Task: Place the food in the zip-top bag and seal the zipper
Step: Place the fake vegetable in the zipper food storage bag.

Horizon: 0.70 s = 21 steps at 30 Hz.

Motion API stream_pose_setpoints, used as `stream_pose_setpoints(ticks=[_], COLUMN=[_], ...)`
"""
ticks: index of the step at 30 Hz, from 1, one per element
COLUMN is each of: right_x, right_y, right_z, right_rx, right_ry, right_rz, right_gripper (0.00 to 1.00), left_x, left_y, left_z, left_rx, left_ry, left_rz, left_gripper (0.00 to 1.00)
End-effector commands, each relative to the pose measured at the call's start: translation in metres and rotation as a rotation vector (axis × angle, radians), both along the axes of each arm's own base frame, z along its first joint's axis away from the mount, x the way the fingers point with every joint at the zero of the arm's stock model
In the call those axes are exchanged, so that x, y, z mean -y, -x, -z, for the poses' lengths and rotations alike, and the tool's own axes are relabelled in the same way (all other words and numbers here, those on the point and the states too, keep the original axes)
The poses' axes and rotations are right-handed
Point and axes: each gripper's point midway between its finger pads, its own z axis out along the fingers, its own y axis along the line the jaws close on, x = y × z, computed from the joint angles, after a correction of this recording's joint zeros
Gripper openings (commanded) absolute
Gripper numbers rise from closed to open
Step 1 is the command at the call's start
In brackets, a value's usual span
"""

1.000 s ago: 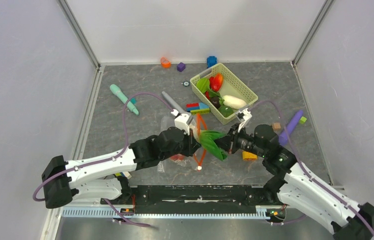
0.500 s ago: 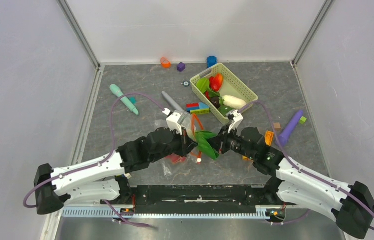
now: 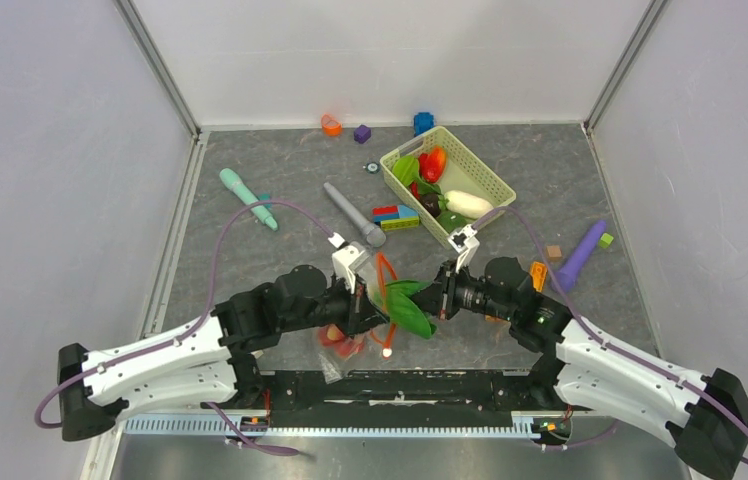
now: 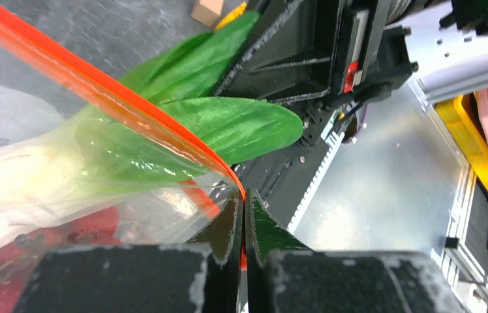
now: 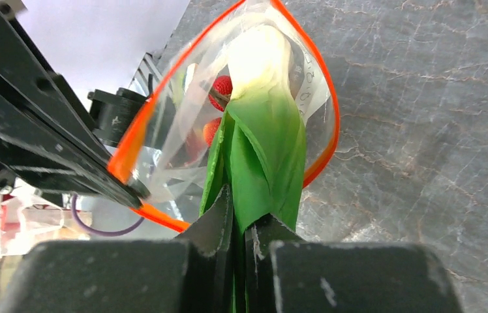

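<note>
Top cam: high, behind the arm bases, looks down on the whole surface (image 3: 250, 160). Left wrist cam: very close, faces the right arm (image 4: 320, 45). Right wrist cam: very close, faces the left arm (image 5: 26, 117). All three share bag (image 3: 375, 290) mouth and bok choy (image 3: 405, 308).

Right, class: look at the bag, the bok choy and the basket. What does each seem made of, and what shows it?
The bag: thin clear plastic film, glossy, see-through and creased. The bok choy: probably moulded toy plastic, smooth with a slight sheen; could be rubber. The basket: likely rigid plastic, matt pale green, with regular lattice walls.
</note>
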Motion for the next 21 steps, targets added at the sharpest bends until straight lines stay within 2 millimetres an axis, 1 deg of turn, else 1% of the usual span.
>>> stream_pose_setpoints(ticks=[1, 4, 6, 8, 11, 12, 15, 18, 21], right_x=[-0.011, -0.015, -0.014, -0.008, 0.005, 0.008, 0.006, -0.003, -0.008], right_y=[-0.004, -0.007, -0.013, -0.024, -0.038, -0.038, -0.038, -0.034, -0.033], right_z=[-0.043, -0.049, -0.047, -0.041, -0.034, -0.029, -0.027, -0.036, -0.043], right_rx=[0.007, -0.004, -0.015, -0.021, -0.007, -0.002, 0.012, 0.01, 0.017], right_ry=[-0.164, -0.264, -0.317, -0.341, -0.397, -0.41, -0.445, -0.514, -0.558], right_rz=[0.015, 0.04, 0.092, 0.173, 0.337, 0.383, 0.452, 0.451, 0.473], right_gripper=[0.0, 0.0, 0.0, 0.0, 0.0, 0.0, 0.0, 0.0, 0.0], left_x=[0.018, 0.023, 0.026, 0.028, 0.029, 0.03, 0.033, 0.036, 0.032], left_y=[0.027, 0.027, 0.027, 0.027, 0.021, 0.02, 0.018, 0.02, 0.016], left_z=[-0.007, -0.008, -0.009, -0.011, -0.012, -0.014, -0.015, -0.01, 0.0], left_rx=[-0.005, -0.017, -0.022, -0.022, -0.027, -0.026, -0.034, -0.058, -0.08], left_ry=[0.051, 0.062, 0.072, 0.08, 0.098, 0.108, 0.116, 0.107, 0.07], left_rz=[0.195, 0.202, 0.205, 0.204, 0.166, 0.155, 0.149, 0.156, 0.116], left_gripper=[0.02, 0.02, 0.02, 0.02, 0.02, 0.02, 0.02, 0.02, 0.02])
